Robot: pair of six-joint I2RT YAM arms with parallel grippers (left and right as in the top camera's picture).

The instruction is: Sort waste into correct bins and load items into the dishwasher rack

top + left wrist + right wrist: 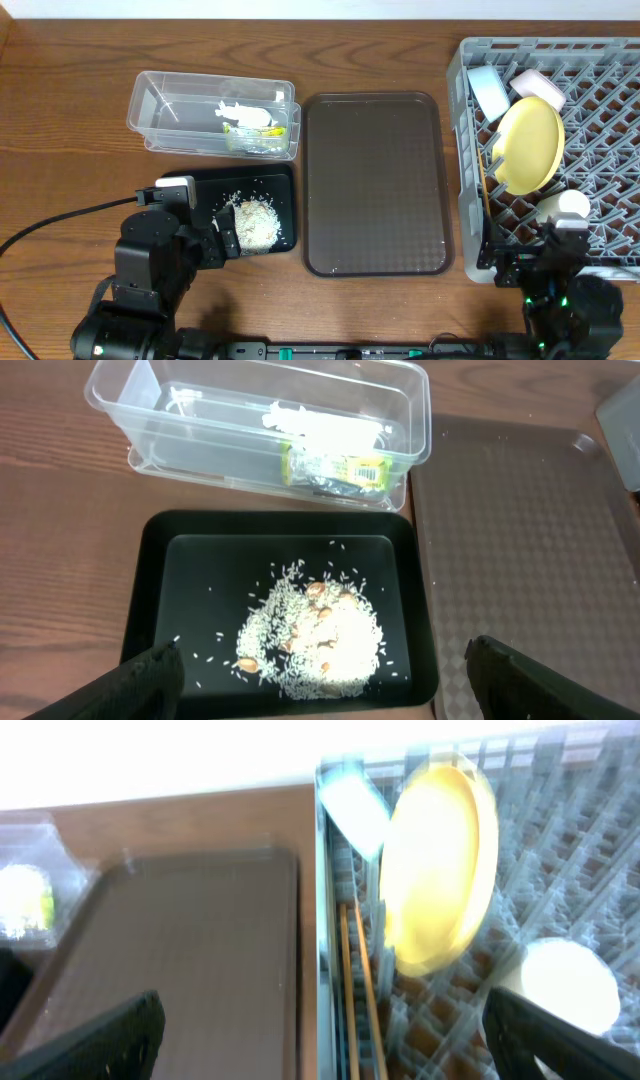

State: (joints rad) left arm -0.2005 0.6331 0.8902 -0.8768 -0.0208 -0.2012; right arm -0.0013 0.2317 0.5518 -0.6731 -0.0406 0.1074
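Hovering spread and empty, the left fingers [135, 682] hang over the near edge of the black tray [150, 590] holding the rice [315, 640]. Wrappers [335, 465] lie in the tub [110, 390]. The right fingers [100, 1045], also apart and empty, face the rack [468, 200], which holds plate [530, 145], bowls [488, 88], cup [560, 207] and chopsticks [360, 970].

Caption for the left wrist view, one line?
Open left gripper over rice in the black tray; wrappers in the clear tub behind.
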